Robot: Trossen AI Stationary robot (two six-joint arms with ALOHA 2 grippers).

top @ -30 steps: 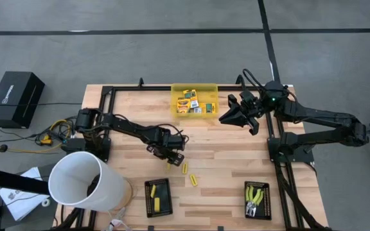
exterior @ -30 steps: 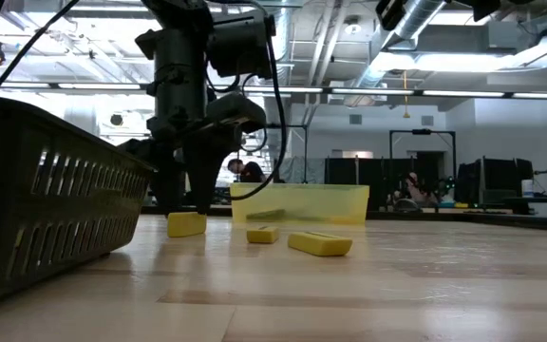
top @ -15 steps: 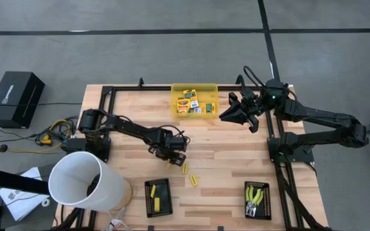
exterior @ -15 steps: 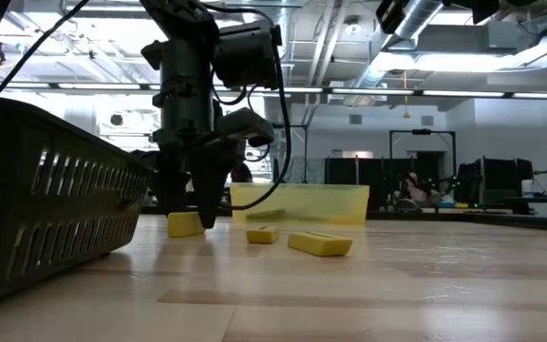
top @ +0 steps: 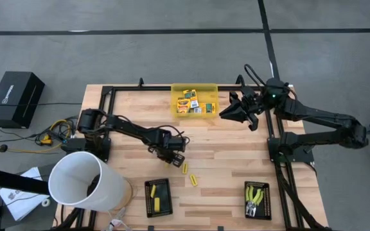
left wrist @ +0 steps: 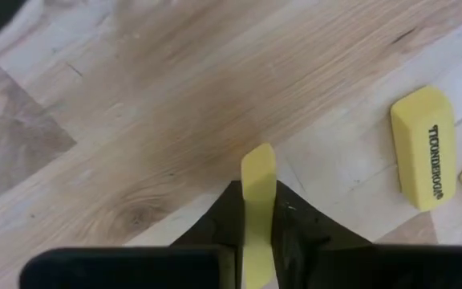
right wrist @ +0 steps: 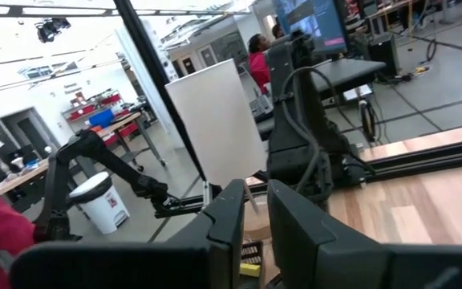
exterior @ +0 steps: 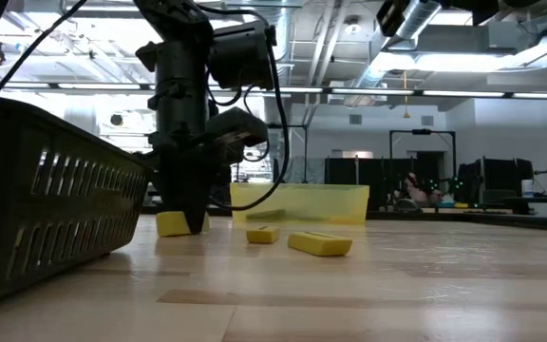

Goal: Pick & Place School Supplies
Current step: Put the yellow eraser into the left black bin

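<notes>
Left tool (top: 171, 156), mid-frame in the high view, sits low on the worktop (top: 223, 147) and is clenched on a short yellow eraser stick (left wrist: 257, 210). The left wrist view shows the stick pinched lengthwise between both fingers, its free end poking out past the tips. In the low view the stick (exterior: 173, 224) looks to be resting on the wood, or just off it; can't tell which.

To do this step well, I'd say: lift straight up first and keep the pinch firm, since the stick is narrow and could pivot if it drags on the wood. Then carry it toward the small black tray (top: 158, 196) at lower centre-left, which already holds two yellow sticks.

Room to move: two more loose sticks lie just right of and below the tool. One, printed w/ black lettering (left wrist: 423, 147), is near and the other (top: 193, 180) a bit further on, so a sideways sweep to the right risks knocking them. Between the tool and the tray the worktop is bare. The big white cylinder (top: 85, 182) at lower left is close to the tray's left side, so best come in from above.

Right tool (top: 236, 112) hangs in the upper right, beside the yellow bin (top: 194, 88) of printed boxes, fingers nearly together, nothing held. The pliers tray (top: 257, 199) at lower right is well apart from all this.
</notes>
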